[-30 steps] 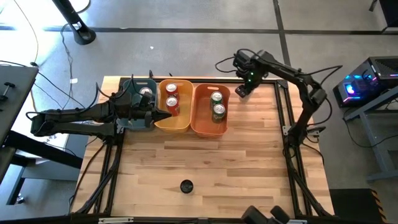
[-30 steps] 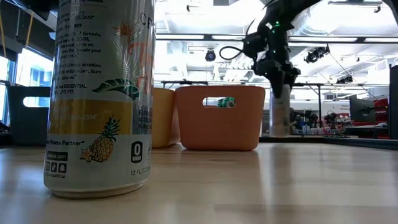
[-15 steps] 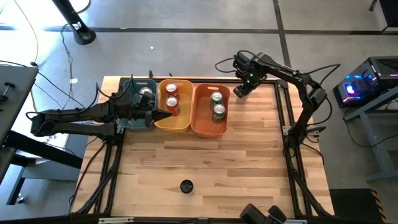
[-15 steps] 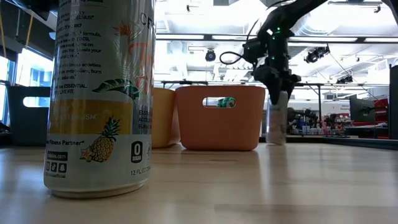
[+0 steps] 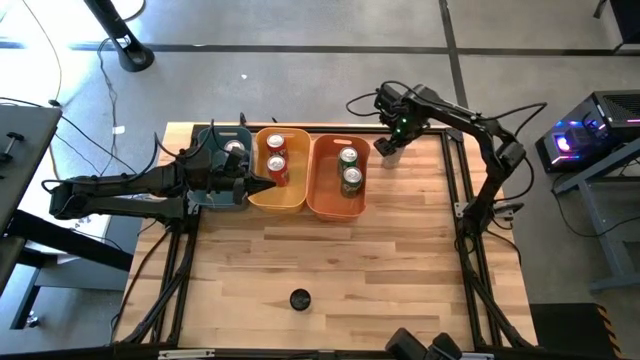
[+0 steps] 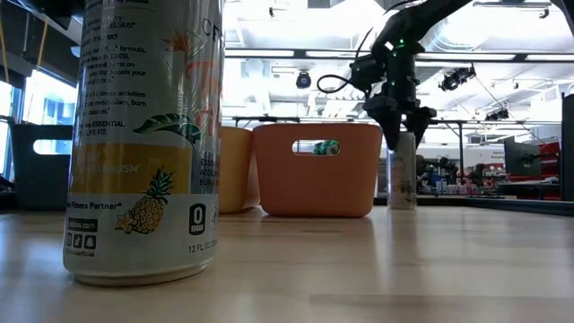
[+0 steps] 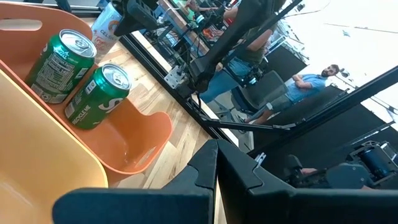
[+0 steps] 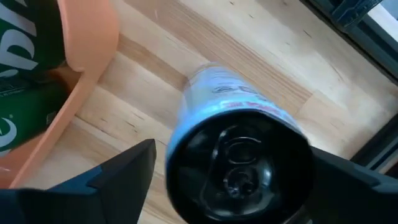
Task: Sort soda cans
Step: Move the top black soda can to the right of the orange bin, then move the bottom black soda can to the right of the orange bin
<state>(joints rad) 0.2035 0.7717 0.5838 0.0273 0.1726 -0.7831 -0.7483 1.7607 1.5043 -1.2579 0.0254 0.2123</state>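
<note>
A pale can with a dark top [image 8: 239, 158] stands upright on the table near its far edge, just right of the orange bin [image 5: 338, 205]; it also shows in the low view [image 6: 402, 170]. My right gripper [image 8: 233, 171] is above it, pointing down. It is open, one finger on either side of the can's top, with a thin gap showing on one side. My left gripper [image 7: 216, 171] is shut and empty, level over the yellow bin [image 5: 290, 203]. Two green cans [image 5: 349, 167] stand in the orange bin and two red cans [image 5: 276, 156] in the yellow one.
A silvery can top [image 5: 235, 150] shows in the dark teal bin [image 5: 213, 133] under my left arm. Another pale can with a dark top [image 5: 300, 299] stands alone near the table's near edge, large in the low view [image 6: 143, 135]. A seated person shows beyond the table.
My right gripper has come down a little by the orange bin's far right corner. The pale can below it hung clear of the table, then tilted, and now stands upright on the wood. My left arm has kept still.
</note>
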